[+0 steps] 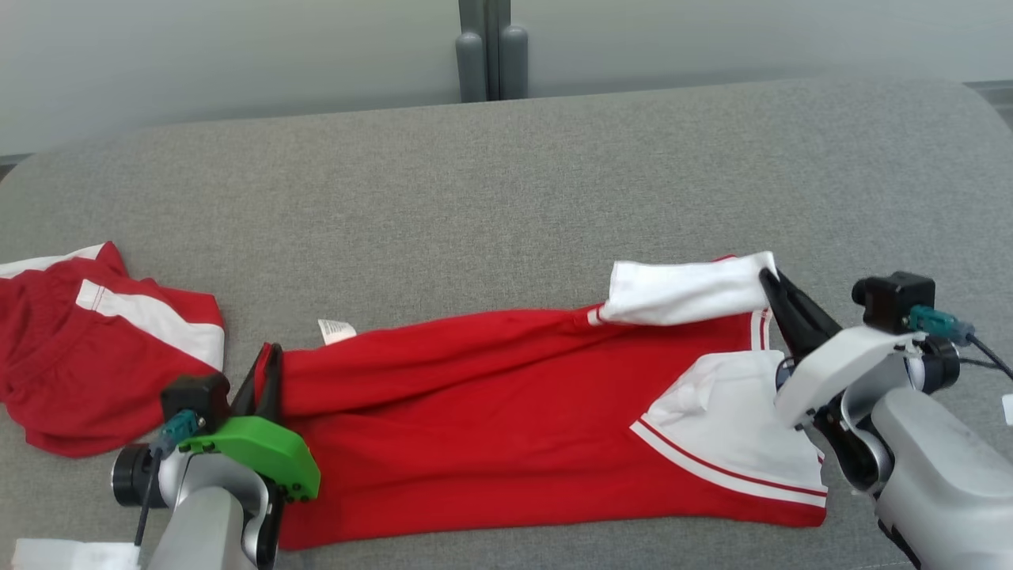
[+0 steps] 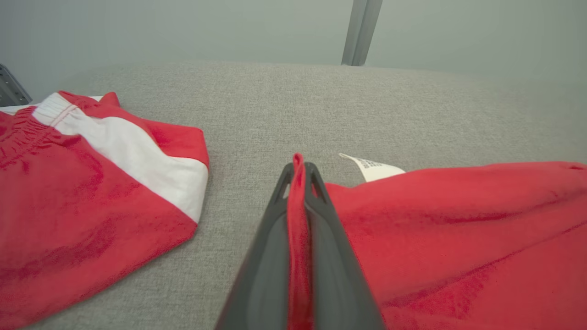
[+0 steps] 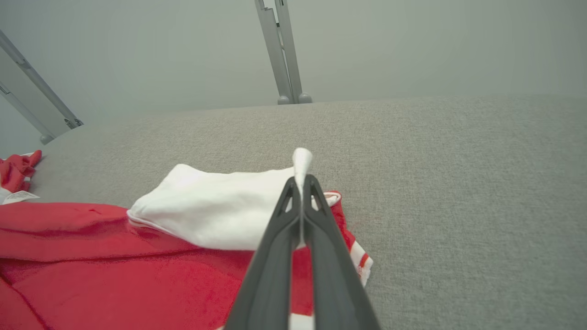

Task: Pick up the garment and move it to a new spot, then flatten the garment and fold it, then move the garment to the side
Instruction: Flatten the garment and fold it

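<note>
A red garment point(image 1: 491, 404) with white sleeves and shoulder panels lies spread across the grey cushion, partly folded lengthwise. At its left end my left gripper point(image 1: 267, 355) is shut on a pinch of the red hem point(image 2: 298, 192). At the right end my right gripper point(image 1: 772, 279) is shut on the corner of the white sleeve point(image 3: 220, 206), whose tip pokes up past the fingertips point(image 3: 302, 161). A white care label point(image 1: 335, 330) sticks out from the garment's far edge near the left end.
A second red and white piece of clothing point(image 1: 87, 348) lies crumpled at the left edge of the cushion point(image 1: 514, 182). Grey metal posts point(image 1: 491, 47) stand behind the cushion against a pale wall. Something white point(image 1: 71, 554) sits at the lower left corner.
</note>
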Robot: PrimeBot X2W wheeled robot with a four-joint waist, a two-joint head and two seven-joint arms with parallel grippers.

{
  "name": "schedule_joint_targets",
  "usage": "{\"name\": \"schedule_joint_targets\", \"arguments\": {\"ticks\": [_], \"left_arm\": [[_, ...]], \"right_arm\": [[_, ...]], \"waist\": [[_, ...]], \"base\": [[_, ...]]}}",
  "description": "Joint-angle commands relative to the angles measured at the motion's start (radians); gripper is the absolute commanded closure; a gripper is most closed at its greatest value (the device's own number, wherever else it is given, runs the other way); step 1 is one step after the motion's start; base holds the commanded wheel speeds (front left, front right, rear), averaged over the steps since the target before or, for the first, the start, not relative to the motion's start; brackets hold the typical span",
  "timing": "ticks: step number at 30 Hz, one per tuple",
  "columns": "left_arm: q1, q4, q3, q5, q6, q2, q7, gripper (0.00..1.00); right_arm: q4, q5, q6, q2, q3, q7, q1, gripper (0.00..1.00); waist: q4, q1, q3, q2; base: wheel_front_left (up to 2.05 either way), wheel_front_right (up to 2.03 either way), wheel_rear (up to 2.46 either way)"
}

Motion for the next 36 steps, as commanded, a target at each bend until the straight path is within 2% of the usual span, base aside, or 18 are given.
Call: {"name": "schedule_joint_targets", "arguments": {"ticks": [1,9,18,19,20,21,22,23,24,27,30,36], "left_arm": [[0.028,-0.005,0.003,-0.006,-0.002,0.006,0.001,1.0],[0.116,-0.007,0.017,-0.006,-0.002,-0.004,0.001,1.0],[0.161,-0.005,0.057,0.022,-0.002,-0.011,0.001,1.0],[0.165,0.001,0.064,0.024,-0.002,-0.012,0.001,0.9],[0.166,0.003,0.072,0.027,-0.002,-0.014,0.001,0.67],[0.169,0.004,0.081,0.032,0.001,-0.015,0.001,0.04],[0.176,0.008,0.089,0.034,0.007,-0.016,0.001,0.0],[0.184,0.011,0.099,0.038,0.016,-0.018,0.001,0.0],[0.19,0.006,0.112,0.041,0.025,-0.021,0.001,0.0],[0.218,-0.029,0.143,0.056,0.05,-0.03,0.001,0.0],[0.263,-0.08,0.178,0.072,0.074,-0.039,0.001,0.0],[0.303,-0.123,0.199,0.095,0.073,-0.051,0.001,0.0]], "right_arm": [[-0.009,0.003,-0.001,0.0,-0.007,-0.004,0.036,1.0],[-0.048,-0.003,-0.001,0.022,-0.061,-0.003,0.168,1.0],[-0.068,-0.009,-0.002,0.03,-0.063,-0.003,0.236,1.0],[-0.061,-0.005,-0.002,0.032,-0.053,-0.003,0.241,1.0],[-0.047,0.001,-0.001,0.031,-0.038,-0.003,0.247,1.0],[-0.036,0.007,-0.002,0.03,-0.021,-0.003,0.249,1.0],[-0.031,0.018,-0.001,0.031,-0.01,-0.003,0.249,0.58],[-0.023,0.032,-0.001,0.033,-0.001,-0.003,0.252,0.07],[-0.022,0.039,-0.001,0.031,0.003,-0.003,0.254,0.0],[-0.036,0.041,-0.002,0.018,-0.041,-0.003,0.268,0.0],[-0.084,-0.003,-0.001,0.023,-0.142,-0.003,0.293,0.0],[-0.131,-0.108,-0.001,0.069,-0.227,-0.003,0.338,0.0]], "waist": [[-0.008,0.0001,-0.029,0.0],[-0.025,0.0001,-0.059,0.0],[-0.049,0.0001,-0.059,0.0],[-0.051,0.0001,-0.058,0.0],[-0.052,0.0001,-0.057,0.0],[-0.053,0.0001,-0.058,0.0],[-0.054,0.0001,-0.058,0.0],[-0.054,0.0001,-0.059,0.0],[-0.054,0.0001,-0.059,0.0],[-0.052,0.0001,-0.059,0.0],[-0.044,0.0001,-0.063,0.0],[-0.028,0.0001,-0.081,0.0]], "base": [[0.0,0.0,0.0],[0.0,0.0,0.0],[0.0,0.0,0.0],[0.0,0.0,0.0],[0.0,0.0,0.0],[0.0,0.0,0.0],[0.0,0.0,0.0],[0.0,0.0,0.0],[0.0,0.0,0.0],[0.0,0.0,0.0],[0.0,0.0,0.0],[0.0,0.0,0.0]]}}
